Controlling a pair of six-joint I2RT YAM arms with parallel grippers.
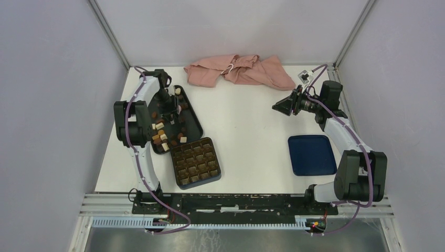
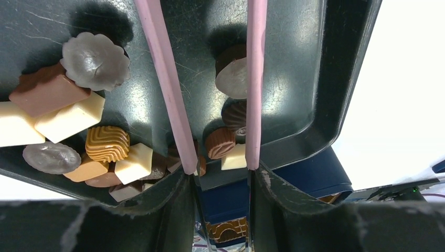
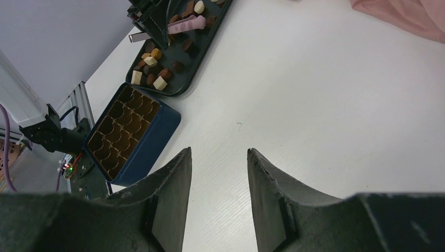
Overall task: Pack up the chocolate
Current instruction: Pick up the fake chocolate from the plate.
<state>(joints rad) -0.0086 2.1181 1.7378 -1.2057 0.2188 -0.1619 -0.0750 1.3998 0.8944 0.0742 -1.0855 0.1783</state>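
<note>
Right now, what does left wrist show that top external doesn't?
Only left wrist: pink tong arms in the left gripper straddling a round dark-brown chocolate, plus a ribbed caramel square. Only top external: crumpled pink cloth, flat dark blue square lid, open right gripper. Both: black rimmed tray, assorted chocolates, dark blue box with brown gridded insert.

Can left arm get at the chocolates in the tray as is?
Likely yes: left gripper hangs over the tray, its tongs straddling several uncovered chocolates.
</note>
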